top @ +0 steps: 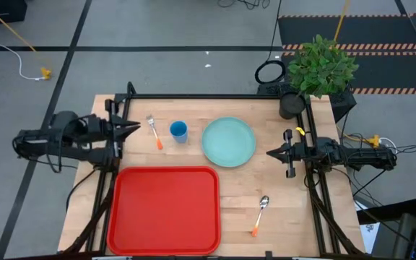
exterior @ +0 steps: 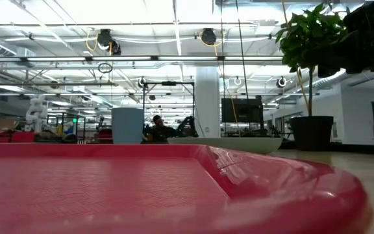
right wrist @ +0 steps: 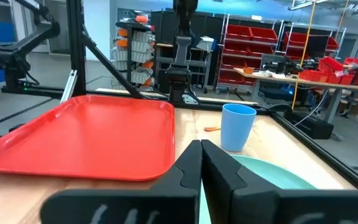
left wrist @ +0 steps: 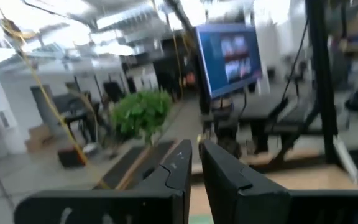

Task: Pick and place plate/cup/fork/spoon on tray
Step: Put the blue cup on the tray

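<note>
We see the tray (top: 166, 209) empty at the front edge of the table (top: 287, 209), with the fork (top: 154, 133), the cup (top: 179, 131) and the plate (top: 229, 141) in a row behind it, and the spoon (top: 258, 214) near the front right corner. The left gripper (top: 133, 130) waits at the left edge beside the fork, its fingers closed. The right gripper (top: 271, 152) waits by the right edge just beside the plate, and its fingers seem closed on nothing.

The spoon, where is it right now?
In the high view the spoon lies on the bare table, right of the red tray and below the plate.
</note>
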Robot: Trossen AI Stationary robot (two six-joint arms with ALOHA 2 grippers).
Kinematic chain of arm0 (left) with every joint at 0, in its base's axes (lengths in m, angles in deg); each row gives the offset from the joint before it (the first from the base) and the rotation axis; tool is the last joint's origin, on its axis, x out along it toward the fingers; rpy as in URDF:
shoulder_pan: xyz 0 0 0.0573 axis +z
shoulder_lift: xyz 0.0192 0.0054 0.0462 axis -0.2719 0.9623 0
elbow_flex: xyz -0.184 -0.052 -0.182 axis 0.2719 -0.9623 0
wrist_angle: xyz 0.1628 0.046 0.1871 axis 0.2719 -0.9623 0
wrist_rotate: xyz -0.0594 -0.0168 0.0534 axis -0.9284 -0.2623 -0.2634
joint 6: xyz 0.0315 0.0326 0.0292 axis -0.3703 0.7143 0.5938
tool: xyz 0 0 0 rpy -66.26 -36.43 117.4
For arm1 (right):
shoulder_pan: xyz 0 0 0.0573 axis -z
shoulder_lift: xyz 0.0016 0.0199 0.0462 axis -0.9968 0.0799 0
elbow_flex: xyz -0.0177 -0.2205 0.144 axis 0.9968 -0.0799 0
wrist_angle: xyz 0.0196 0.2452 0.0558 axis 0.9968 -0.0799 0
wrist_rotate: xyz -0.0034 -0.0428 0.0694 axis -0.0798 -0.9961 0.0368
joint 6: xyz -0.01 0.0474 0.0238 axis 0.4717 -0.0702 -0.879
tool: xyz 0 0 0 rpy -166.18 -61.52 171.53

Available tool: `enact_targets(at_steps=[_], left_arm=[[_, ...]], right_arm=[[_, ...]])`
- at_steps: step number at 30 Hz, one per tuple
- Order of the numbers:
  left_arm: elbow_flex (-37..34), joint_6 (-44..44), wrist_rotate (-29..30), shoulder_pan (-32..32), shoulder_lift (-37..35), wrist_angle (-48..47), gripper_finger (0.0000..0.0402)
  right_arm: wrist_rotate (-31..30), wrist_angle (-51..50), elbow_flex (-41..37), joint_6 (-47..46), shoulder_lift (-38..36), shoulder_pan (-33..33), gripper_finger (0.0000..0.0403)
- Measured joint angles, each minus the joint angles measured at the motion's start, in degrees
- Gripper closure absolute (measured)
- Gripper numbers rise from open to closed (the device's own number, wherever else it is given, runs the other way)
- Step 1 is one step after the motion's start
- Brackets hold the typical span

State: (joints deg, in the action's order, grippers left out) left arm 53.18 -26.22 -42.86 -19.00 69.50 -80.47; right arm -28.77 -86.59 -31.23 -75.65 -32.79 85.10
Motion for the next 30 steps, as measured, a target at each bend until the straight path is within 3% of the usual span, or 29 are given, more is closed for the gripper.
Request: enact_targets(at_steps=[6, 12, 17, 21, 24, 30], left_arm=[[13.39, 0.27, 0.16, 1.98, 11.02, -14.13, 0.0360], [20.86, 0.17, 0.13, 7.36, 21.05, -24.61, 0.0360], [21.94, -0.70, -0.45, 13.96, 28.64, -31.27, 0.0360], [21.95, -0.56, -6.59, 18.53, 35.20, -34.51, 0.0359], [21.94, -0.52, -10.27, 20.58, 40.51, -34.71, 0.0359], [21.94, -0.92, -10.73, 22.56, 50.35, -37.86, 0.0359]], right_arm=[[-5.14, 0.68, 0.00, -4.01, 0.00, -0.02, 0.0403], [-5.81, 2.84, -0.01, -6.17, 0.02, -0.02, 0.0403], [-5.72, 3.04, 0.00, -9.69, 0.02, -0.02, 0.0403], [-5.66, 3.06, 0.01, -11.34, 0.02, -0.02, 0.0403], [-5.64, 3.10, 0.01, -12.90, 0.02, -0.02, 0.0403], [-5.57, 3.08, 0.01, -17.73, 0.02, -0.04, 0.0403]])
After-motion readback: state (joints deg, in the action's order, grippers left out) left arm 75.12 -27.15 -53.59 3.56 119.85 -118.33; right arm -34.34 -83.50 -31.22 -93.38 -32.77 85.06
